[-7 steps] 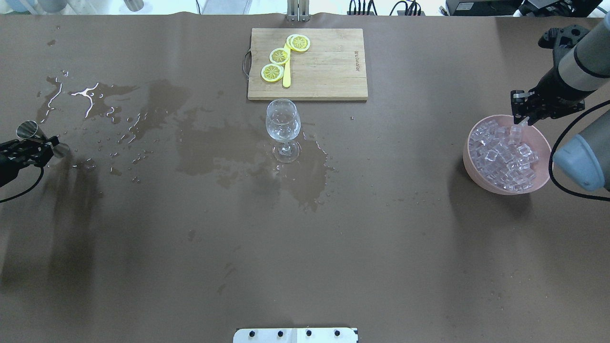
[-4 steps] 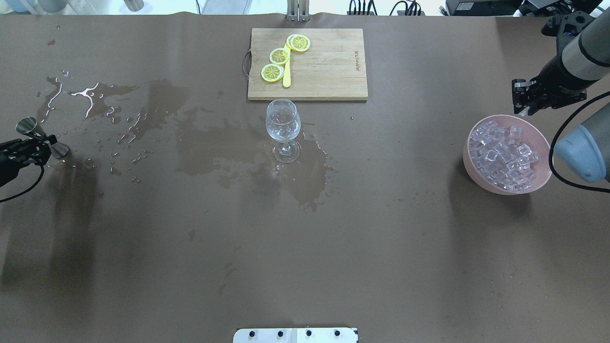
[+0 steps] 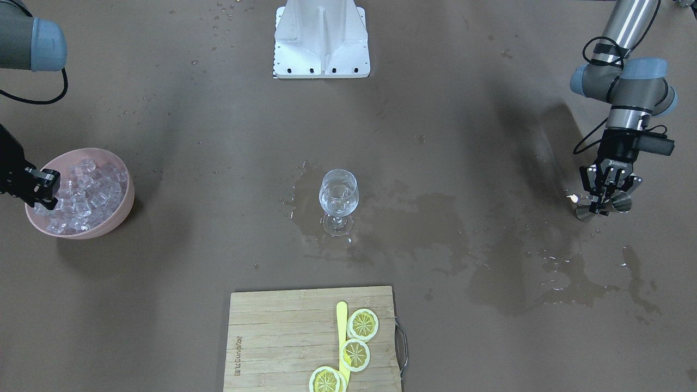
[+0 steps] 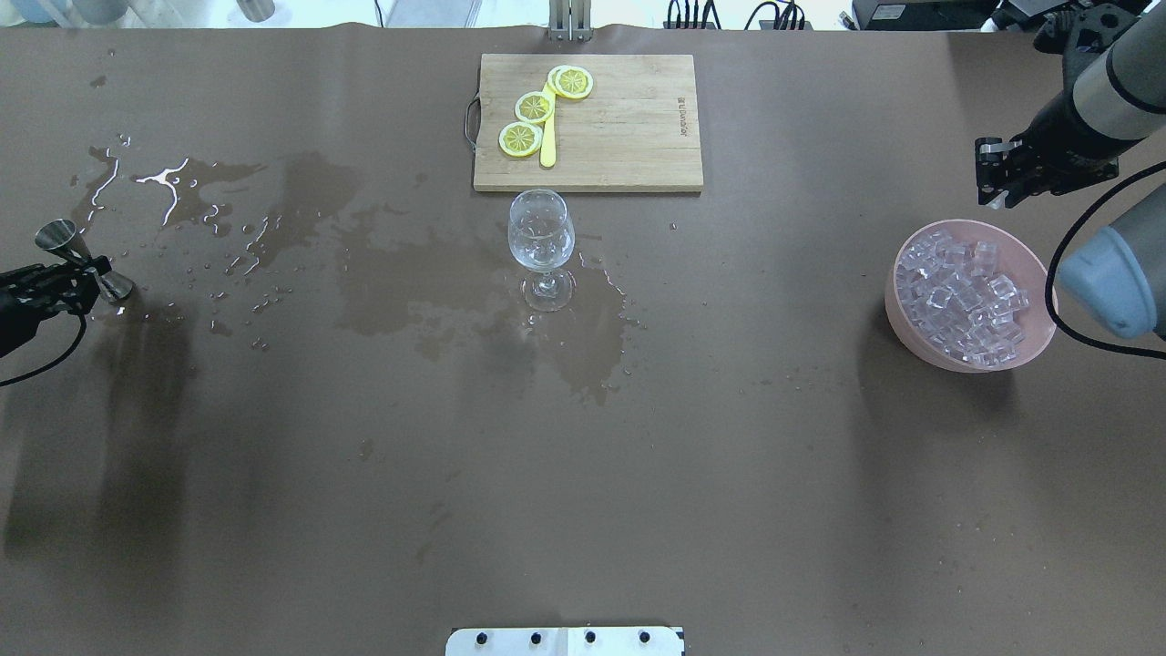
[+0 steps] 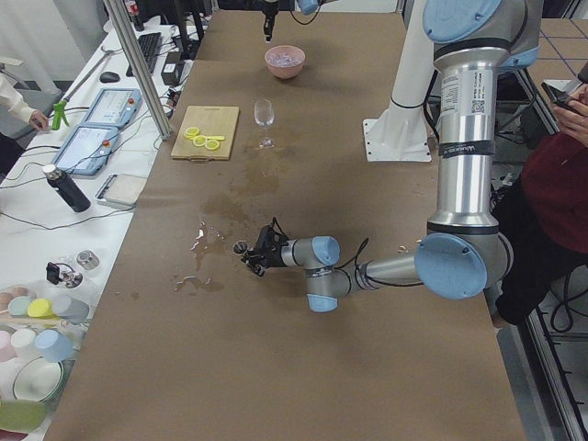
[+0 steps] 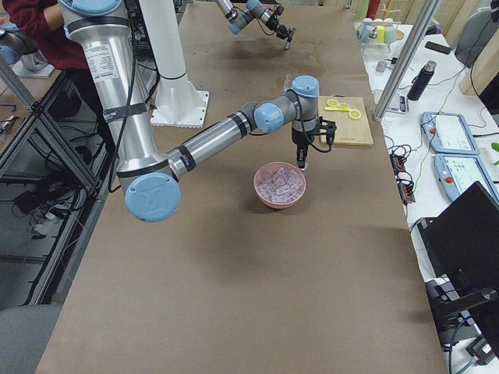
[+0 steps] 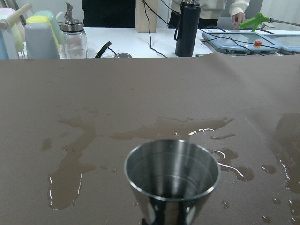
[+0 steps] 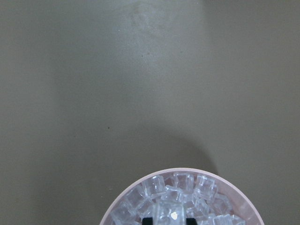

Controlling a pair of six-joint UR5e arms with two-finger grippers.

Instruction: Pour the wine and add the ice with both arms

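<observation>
The wine glass (image 4: 541,239) stands upright at mid table, also in the front view (image 3: 338,197); any wine in it is barely visible. My left gripper (image 4: 82,269) is shut on a steel jigger (image 4: 56,239) at the table's left edge, held tilted just above the table; the jigger also shows in the wrist view (image 7: 172,176) and the front view (image 3: 621,202). My right gripper (image 4: 997,193) hangs above the far rim of the pink bowl (image 4: 897,301) of ice (image 4: 961,292). In the right wrist view it (image 8: 168,219) is shut on an ice cube.
A wooden cutting board (image 4: 629,137) with lemon slices (image 4: 534,107) and a yellow knife lies beyond the glass. Wet patches and puddles (image 4: 164,178) spread from the left side to around the glass. The white base block (image 4: 565,640) sits at the near edge.
My right gripper has lifted out of the ice bowl and moved toward the far side with a cube. The jigger in my left gripper has shifted its tilt slightly.
</observation>
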